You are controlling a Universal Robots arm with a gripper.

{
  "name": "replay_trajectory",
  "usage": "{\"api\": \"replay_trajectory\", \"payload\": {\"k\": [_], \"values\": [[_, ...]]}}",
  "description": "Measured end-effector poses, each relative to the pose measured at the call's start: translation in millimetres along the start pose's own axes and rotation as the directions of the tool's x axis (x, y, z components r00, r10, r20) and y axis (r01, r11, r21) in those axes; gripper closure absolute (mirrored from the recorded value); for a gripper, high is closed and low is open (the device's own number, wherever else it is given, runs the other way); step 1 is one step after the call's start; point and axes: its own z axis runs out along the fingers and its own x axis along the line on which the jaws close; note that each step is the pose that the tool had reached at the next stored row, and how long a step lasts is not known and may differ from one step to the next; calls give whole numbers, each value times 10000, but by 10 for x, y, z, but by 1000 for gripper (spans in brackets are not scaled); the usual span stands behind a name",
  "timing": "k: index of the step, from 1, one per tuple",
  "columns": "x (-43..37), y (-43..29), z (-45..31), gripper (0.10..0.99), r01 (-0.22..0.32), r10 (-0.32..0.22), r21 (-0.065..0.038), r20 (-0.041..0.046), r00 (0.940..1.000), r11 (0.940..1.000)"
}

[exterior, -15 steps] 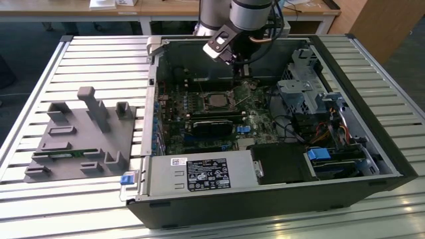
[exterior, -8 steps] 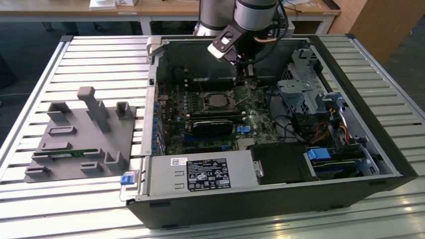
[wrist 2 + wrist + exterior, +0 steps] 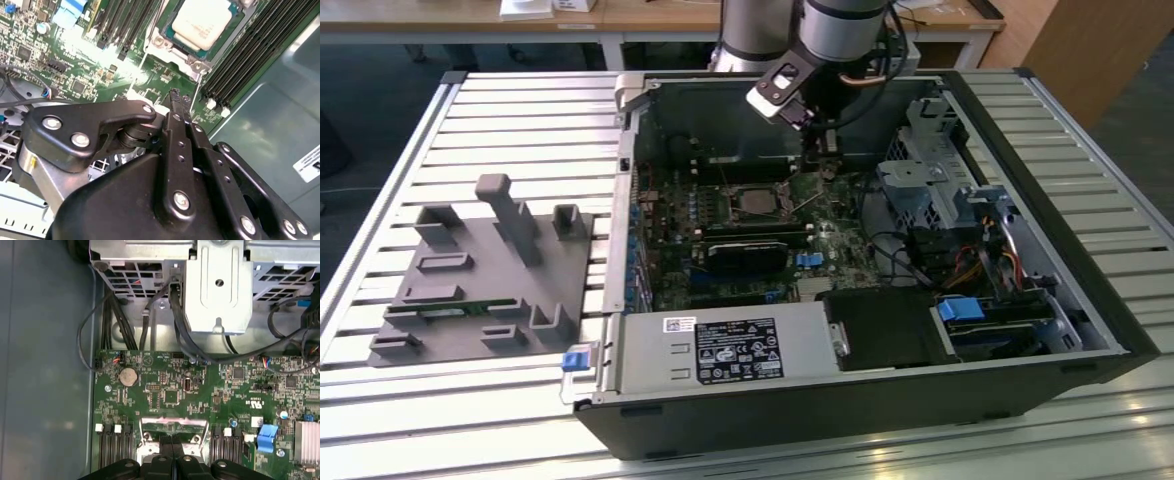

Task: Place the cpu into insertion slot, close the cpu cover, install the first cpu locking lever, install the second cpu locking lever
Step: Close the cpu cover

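The pale silver-grey square cpu (image 3: 204,22) is seated in the silver-rimmed square insertion slot (image 3: 728,200), just ahead of and below my black gripper (image 3: 179,96), with the thin silvery cpu cover (image 3: 150,426) framing it. The two slim fingers are pressed together on nothing, which I read as a narrow tip for pushing, not grasping. The gripper's body cuts off the socket's near edge over the green circuit board (image 3: 200,390). Whether the cover lies flat and latched I cannot tell.

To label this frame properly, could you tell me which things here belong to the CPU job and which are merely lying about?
Job: cpu, insertion slot, cpu cover, gripper.
Lying about: grey fixture tray, coin battery, power supply.
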Motion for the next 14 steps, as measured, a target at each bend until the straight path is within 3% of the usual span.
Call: {"api": "replay_trajectory", "payload": {"k": [14], "values": [[-2, 134, 8, 980, -1, 1, 0, 0, 10000, 10000]]}}
